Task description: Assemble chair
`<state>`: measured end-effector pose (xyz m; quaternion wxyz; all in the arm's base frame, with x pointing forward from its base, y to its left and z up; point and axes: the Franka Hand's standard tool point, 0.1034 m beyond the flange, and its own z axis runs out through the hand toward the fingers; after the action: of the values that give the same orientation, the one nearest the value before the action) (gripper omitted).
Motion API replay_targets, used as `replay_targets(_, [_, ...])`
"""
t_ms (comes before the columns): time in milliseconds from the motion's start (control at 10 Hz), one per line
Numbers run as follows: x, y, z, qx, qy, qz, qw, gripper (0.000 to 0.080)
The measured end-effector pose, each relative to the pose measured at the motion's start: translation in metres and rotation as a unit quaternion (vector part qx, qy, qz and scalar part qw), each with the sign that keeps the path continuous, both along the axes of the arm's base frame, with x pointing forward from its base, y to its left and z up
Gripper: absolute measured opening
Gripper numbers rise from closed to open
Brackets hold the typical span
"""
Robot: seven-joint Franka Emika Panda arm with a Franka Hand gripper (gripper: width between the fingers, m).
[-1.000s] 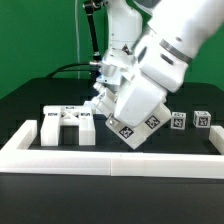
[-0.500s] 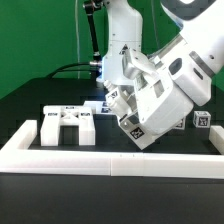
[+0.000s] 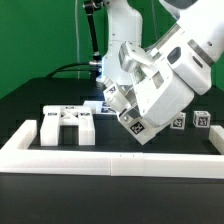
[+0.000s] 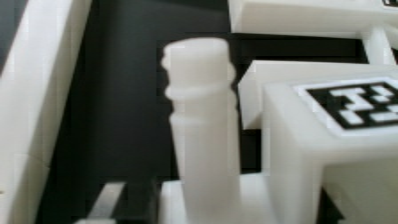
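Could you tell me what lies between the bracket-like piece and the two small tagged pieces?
The robot arm with a tagged white block, in the exterior view.

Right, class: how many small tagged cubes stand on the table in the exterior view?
2. The outer cube stands near the exterior view's right edge; the inner cube is beside it, partly hidden by the robot arm. The arm may hide more.

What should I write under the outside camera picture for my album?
A tilted robot arm leans beside white tagged chair pieces on a black table fenced by a low white wall.
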<state>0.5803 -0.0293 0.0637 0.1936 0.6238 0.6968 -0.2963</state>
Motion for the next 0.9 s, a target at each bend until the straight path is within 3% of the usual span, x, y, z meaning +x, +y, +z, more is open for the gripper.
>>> replay_targets(200, [0.0,0.001,-0.002,0.003,-0.002,0.002,1.0,0.0333])
replay_targets(300, [0.003,0.003,-0.004,0.014,-0.01,0.009,1.0,0.0333])
replay_targets(500, [0.01,-0.008,0.01,0.02,-0.02,0.019,0.999,0.0333])
replay_targets(600, [0.011,-0.005,0.013,0.036,-0.035,0.031,0.998,0.0333])
replay_targets(700, [0.01,-0.007,0.018,0.038,-0.036,0.031,0.998,0.0333])
replay_targets(900, [0.009,-0.007,0.016,0.038,-0.035,0.031,0.998,0.0333])
